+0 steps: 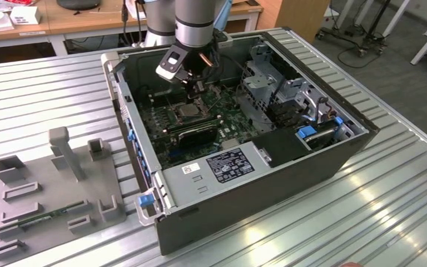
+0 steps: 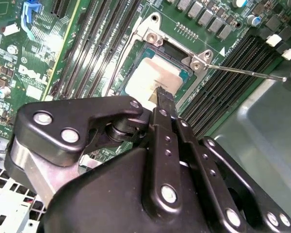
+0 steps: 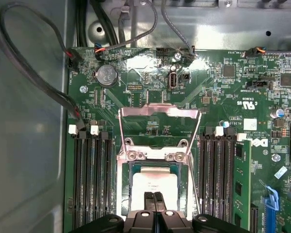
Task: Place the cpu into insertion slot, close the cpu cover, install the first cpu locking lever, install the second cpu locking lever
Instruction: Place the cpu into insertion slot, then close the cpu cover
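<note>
- The ribbed tabletop [image 1: 391, 189] carries the open computer case [image 1: 273, 183].
- The claw [image 3: 153, 195] is closed and empty, tips at the cpu [image 3: 154, 179], which lies in the insertion slot [image 3: 183, 182].
- I judge that a sideways drag could unseat it; the cpu cover [image 3: 157, 112] stands raised.

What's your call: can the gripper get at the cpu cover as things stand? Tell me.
Likely yes, it can reach: the cpu cover stands flipped open beside the gripper, shut over the cpu, with nothing between them.

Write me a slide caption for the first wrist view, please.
Gripper over the cpu lying in the insertion slot, cpu cover raised open.
</note>
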Controlling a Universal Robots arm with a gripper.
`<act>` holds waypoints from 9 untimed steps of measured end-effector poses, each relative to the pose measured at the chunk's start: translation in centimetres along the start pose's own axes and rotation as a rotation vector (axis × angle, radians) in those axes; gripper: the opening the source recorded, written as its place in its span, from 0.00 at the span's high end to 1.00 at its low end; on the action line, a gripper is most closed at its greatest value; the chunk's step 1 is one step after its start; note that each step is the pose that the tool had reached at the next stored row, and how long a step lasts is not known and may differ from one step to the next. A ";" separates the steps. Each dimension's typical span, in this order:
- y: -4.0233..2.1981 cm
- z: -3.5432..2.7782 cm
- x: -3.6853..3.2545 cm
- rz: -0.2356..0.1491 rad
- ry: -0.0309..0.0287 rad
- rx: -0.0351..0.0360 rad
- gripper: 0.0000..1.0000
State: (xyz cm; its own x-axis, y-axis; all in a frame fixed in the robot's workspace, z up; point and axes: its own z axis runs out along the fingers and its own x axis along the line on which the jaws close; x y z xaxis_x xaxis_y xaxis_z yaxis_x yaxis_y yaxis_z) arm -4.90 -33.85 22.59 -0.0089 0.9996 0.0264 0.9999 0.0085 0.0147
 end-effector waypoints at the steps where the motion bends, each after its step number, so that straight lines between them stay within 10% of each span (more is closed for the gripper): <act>1: 0.00 0.00 0.00 0.000 -0.0001 0.0000 0.89; 9: 0.00 0.07 0.00 0.000 0.0003 -0.0002 0.89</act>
State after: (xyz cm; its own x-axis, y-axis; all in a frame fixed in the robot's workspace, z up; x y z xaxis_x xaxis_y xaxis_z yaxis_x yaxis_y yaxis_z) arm -4.90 -33.84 22.52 -0.0089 0.9996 0.0267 0.9999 0.0085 0.0149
